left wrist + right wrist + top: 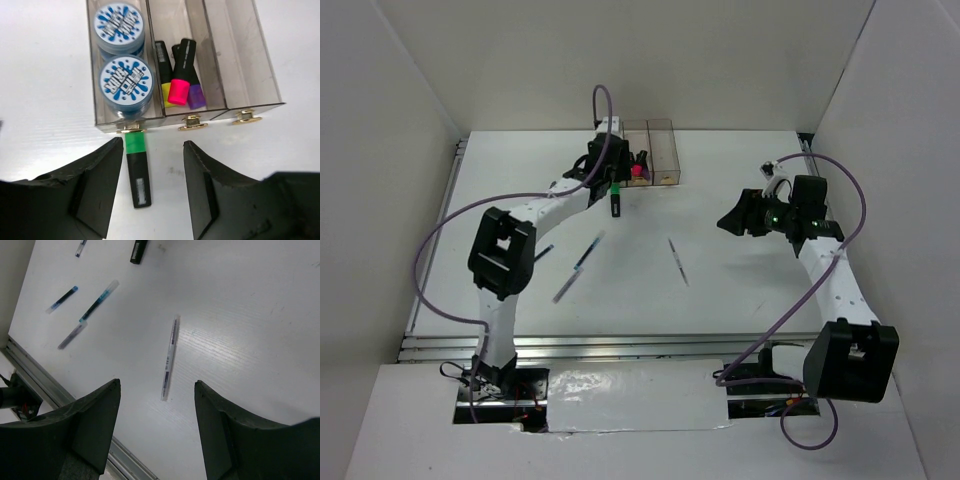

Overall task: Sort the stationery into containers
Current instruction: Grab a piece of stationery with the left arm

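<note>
Jaws stand open on both arms. The left gripper point(152, 145) hovers above a green-capped highlighter point(137, 172) lying just outside the tinted boxes point(265, 60); the right gripper point(157, 383) hovers to the right of a thin pen point(169, 357).

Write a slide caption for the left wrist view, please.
Open left gripper frames a green-capped highlighter lying outside the boxes; two lidded jars and three highlighters lie inside.

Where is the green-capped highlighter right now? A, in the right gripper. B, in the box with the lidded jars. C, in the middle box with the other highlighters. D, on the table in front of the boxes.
D: the green-capped highlighter lies on the table just outside the boxes, below the open fingers of the left gripper.
</note>
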You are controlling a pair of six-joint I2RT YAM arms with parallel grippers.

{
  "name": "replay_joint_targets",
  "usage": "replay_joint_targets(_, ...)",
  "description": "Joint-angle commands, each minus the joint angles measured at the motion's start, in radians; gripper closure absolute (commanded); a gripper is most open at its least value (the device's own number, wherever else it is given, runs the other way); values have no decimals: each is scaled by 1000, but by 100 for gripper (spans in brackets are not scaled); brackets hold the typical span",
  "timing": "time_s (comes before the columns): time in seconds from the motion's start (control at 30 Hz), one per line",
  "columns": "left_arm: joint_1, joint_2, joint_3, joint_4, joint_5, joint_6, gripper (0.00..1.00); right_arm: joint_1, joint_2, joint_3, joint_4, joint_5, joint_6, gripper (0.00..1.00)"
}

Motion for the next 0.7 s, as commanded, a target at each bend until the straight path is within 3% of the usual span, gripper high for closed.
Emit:
replay_joint_targets(0.0, -17, -138, -72, 11, -44, -35, 37, 12, -55, 5, -12, -5, -8, 32)
replay_joint_targets(0.13, -38, -177, -186, 34, -79, -41, 35, 24, -89, -3, -6, 6, 6, 32)
replay_joint_targets(0.3, -40, -125, -167, -37, -112, -128, 37, 28, -120, -12, -14, 16, 10, 32)
replay_joint_targets(0.67, -40, -5, -166, 20, -112, -119, 42, 23, -141, -27, -23, 21, 7, 32)
